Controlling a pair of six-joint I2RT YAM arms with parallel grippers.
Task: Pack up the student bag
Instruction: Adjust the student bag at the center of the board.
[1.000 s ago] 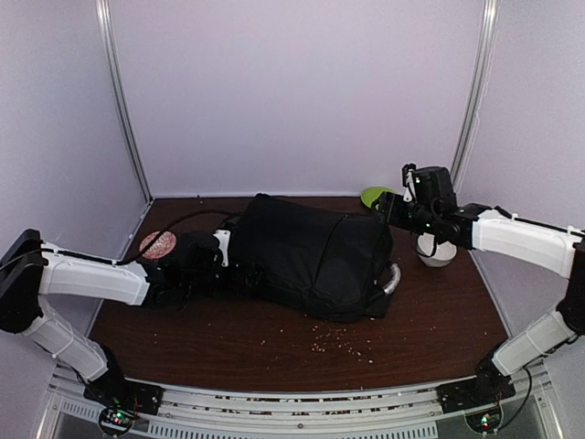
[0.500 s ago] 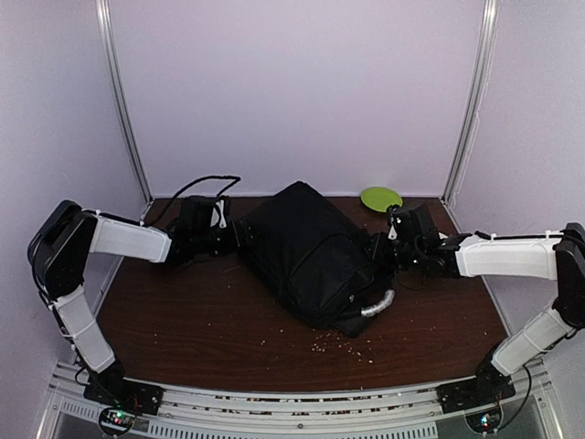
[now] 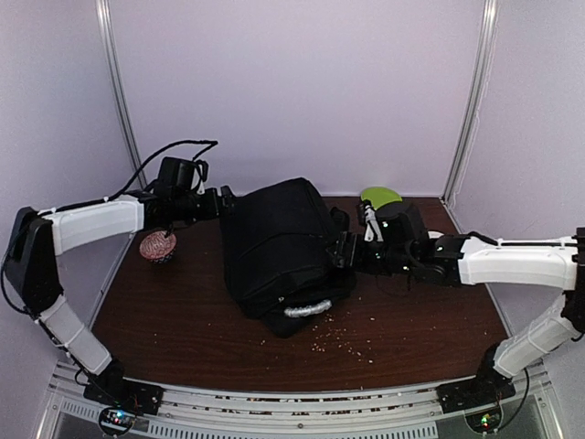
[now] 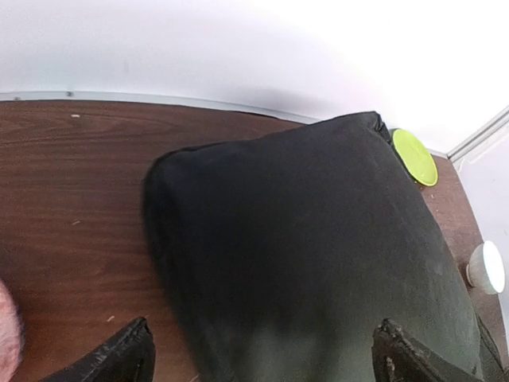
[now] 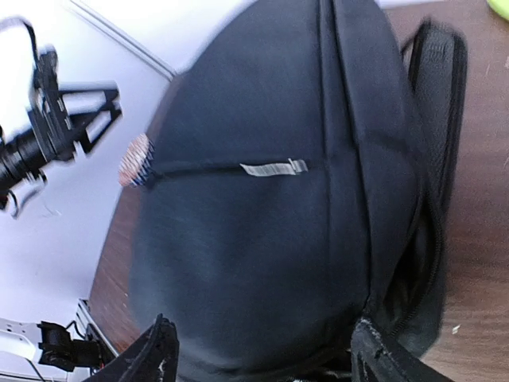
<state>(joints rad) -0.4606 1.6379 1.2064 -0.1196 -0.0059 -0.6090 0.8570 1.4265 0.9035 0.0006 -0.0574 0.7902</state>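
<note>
The student bag [image 3: 274, 247], a big black backpack, lies in the middle of the table with its pale grey handle [image 3: 306, 309] toward the front edge. My left gripper [image 3: 222, 201] is at the bag's far left corner. Its jaws stand wide open over the black fabric [image 4: 318, 255], and its fingertips [image 4: 127, 354] show at the bottom of the left wrist view. My right gripper [image 3: 340, 251] is against the bag's right side, open, with the bulging bag [image 5: 270, 215] between its fingers [image 5: 382, 354]. A silver tag [image 5: 274, 168] sits on the bag's zipper line.
A pink patterned bowl [image 3: 157, 245] lies left of the bag. A green plate [image 3: 379, 196] sits at the back right, and a small white object [image 4: 487, 267] lies beyond the bag. Crumbs [image 3: 338, 343] are scattered in front of the bag.
The bag has turned, so its handle now points toward the front. My left arm has swung to the back left corner and my right gripper has moved left against the bag.
</note>
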